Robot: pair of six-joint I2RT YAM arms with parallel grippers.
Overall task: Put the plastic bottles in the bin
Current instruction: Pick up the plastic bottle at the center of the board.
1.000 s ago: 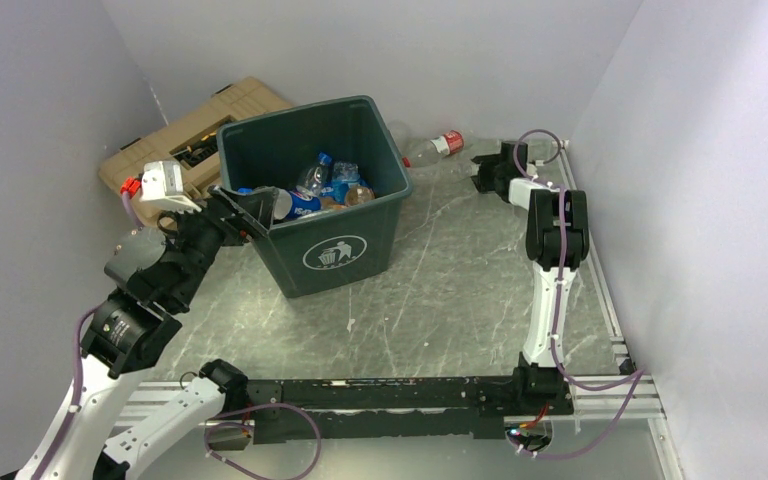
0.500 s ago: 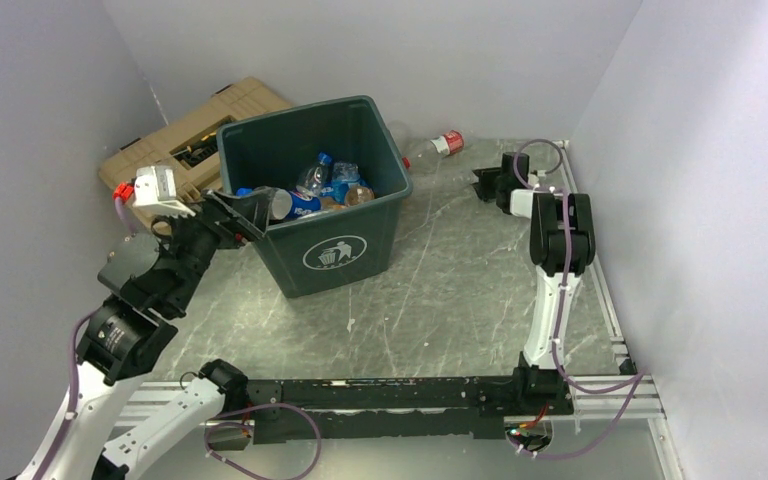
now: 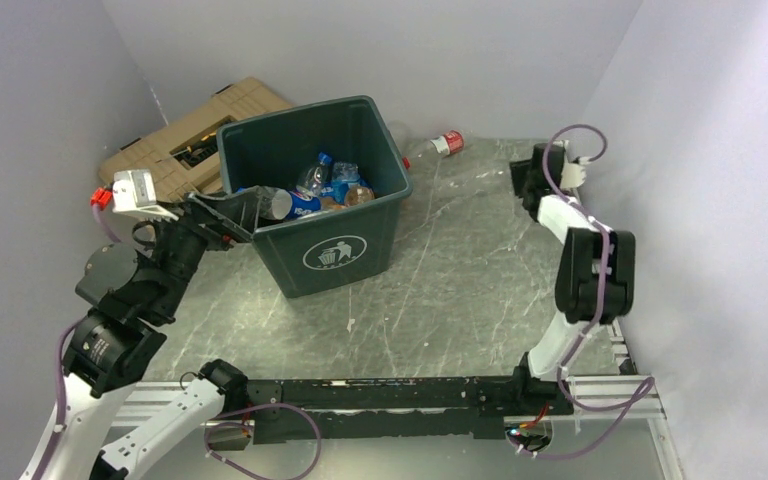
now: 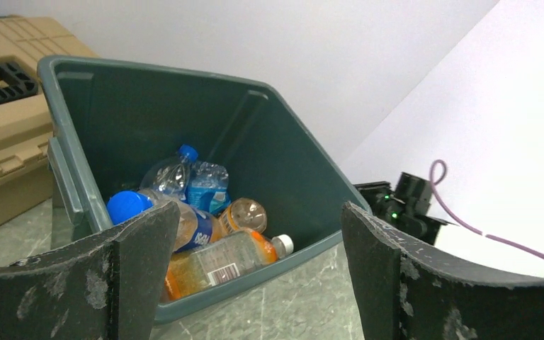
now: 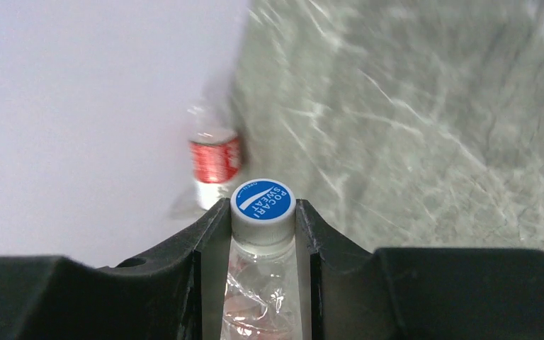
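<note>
We have bottles (image 3: 330, 185) in the bin (image 3: 360, 235); right gripper (image 5: 262, 212) clasps a clear bottle (image 5: 262, 297), left gripper (image 4: 256, 212) gapes empty; red-label bottle (image 3: 447, 142) lies outside.

The large dark green square plastic bin (image 3: 335, 250) is open above, its plastic bottles (image 3: 335, 185) lying low. The tan ribbed hard case (image 3: 185, 135) and wide-open left gripper (image 3: 245, 208) crowd its left side. Bare grey marbled table (image 3: 450, 290) spreads rightward to the right gripper (image 5: 263, 212), clamped on 1 blue-capped clear bottle (image 5: 262, 283), near the far right corner.
</note>
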